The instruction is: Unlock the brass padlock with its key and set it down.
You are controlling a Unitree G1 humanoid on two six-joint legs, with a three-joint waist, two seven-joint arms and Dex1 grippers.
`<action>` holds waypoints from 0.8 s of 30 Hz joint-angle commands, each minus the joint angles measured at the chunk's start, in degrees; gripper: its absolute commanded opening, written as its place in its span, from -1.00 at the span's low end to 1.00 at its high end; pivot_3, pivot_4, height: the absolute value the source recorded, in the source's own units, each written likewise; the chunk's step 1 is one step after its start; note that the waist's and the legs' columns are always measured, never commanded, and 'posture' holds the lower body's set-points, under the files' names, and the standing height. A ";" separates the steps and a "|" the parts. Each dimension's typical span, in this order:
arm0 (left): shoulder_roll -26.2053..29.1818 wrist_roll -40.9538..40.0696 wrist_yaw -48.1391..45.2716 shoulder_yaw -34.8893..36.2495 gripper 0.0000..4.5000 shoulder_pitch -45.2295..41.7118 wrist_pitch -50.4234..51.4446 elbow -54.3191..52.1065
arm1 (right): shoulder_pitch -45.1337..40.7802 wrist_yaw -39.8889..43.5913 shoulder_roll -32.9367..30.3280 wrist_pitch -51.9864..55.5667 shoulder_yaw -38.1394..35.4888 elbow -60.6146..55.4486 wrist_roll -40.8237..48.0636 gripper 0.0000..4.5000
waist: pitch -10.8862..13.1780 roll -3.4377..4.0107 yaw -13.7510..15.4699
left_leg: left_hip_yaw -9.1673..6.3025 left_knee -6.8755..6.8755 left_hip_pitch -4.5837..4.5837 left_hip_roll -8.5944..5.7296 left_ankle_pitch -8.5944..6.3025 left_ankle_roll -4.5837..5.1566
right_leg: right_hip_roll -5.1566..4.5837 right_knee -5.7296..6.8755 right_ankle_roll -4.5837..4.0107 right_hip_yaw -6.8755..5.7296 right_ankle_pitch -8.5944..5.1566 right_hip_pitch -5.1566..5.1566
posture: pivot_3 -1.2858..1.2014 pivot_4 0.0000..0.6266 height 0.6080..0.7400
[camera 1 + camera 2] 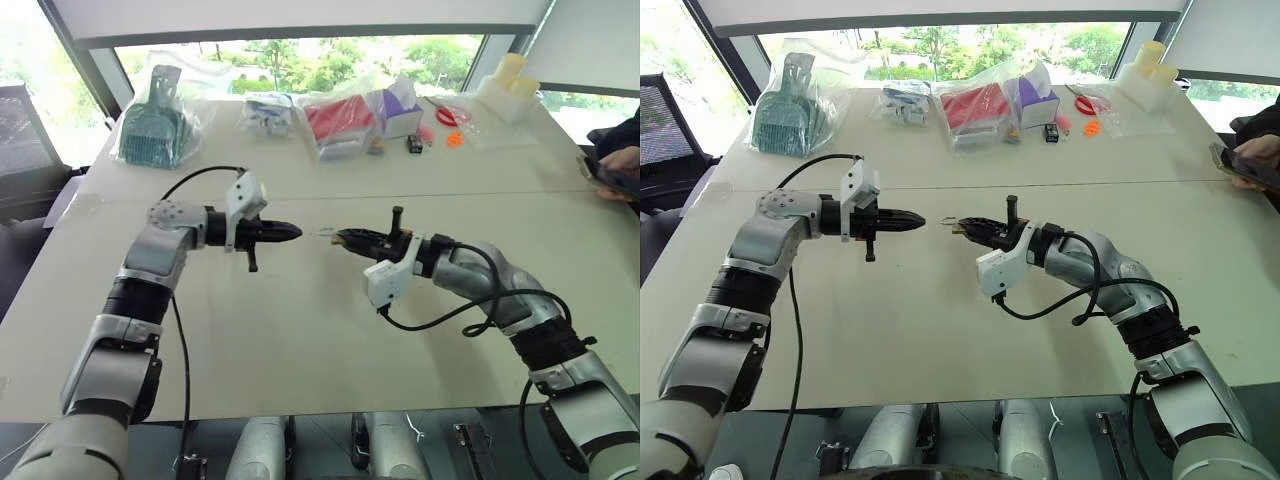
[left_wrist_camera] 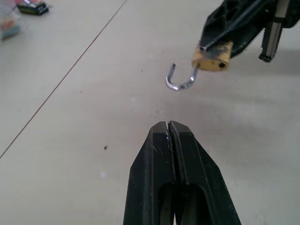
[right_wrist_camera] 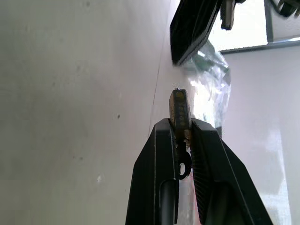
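Note:
My right gripper (image 1: 340, 237) is shut on the brass padlock (image 2: 212, 58), holding its small gold body above the middle of the table (image 1: 300, 330). The thin silvery shackle (image 2: 180, 79) hangs swung out as an open hook, one end free, pointing toward my left gripper (image 1: 295, 233). That gripper is shut with nothing showing between its fingers (image 2: 187, 154), a short gap away and level with the lock. In the right wrist view the lock body (image 3: 179, 110) sticks out past the fingertips. A small dark ring (image 3: 183, 164) sits behind it. The key is hidden.
Along the table's far edge lie plastic bags: a teal dustpan set (image 1: 155, 125), red items (image 1: 340, 118), a purple box (image 1: 402, 105), and white containers (image 1: 505, 90). A person's hand with a phone (image 1: 612, 175) rests at the right edge.

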 commanded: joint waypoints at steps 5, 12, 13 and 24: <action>1.53 0.67 2.91 1.16 -0.99 5.68 -0.03 -6.86 | -3.05 -4.78 0.32 -1.33 2.91 13.07 -4.19 -1.00 | 0.00 0.00 -0.14 | 0.03 -0.02 0.02 0.00 0.00 0.00 | 0.00 0.00 0.00 0.02 0.00 0.00 | 0.03 -0.52 1.00; 3.57 -1.31 4.05 3.01 -1.00 10.52 3.37 -14.83 | -1.94 -1.54 -0.64 -1.88 3.16 13.54 0.09 0.25 | -0.01 0.01 -0.33 | -0.01 -0.02 0.08 0.01 0.00 -0.01 | 0.00 0.02 0.00 0.05 0.00 0.04 | 0.03 -0.52 1.00; 4.05 -2.08 4.32 3.60 -1.00 11.46 4.58 -16.98 | -1.11 0.56 -1.36 -1.38 2.59 12.26 2.52 0.47 | -0.01 0.01 -0.33 | -0.07 -0.03 0.11 0.02 0.00 0.00 | 0.00 0.02 0.00 0.05 0.00 0.06 | 0.03 -0.52 1.00; 7.29 -5.35 7.69 6.60 -1.00 17.56 10.47 -27.58 | 11.13 32.37 -10.23 40.32 -8.69 -16.87 40.85 0.99 | 0.01 0.03 0.17 | -0.27 -0.06 0.54 0.18 -0.04 0.04 | -0.07 -0.06 -0.04 0.02 -0.02 0.52 | 0.03 -0.52 1.00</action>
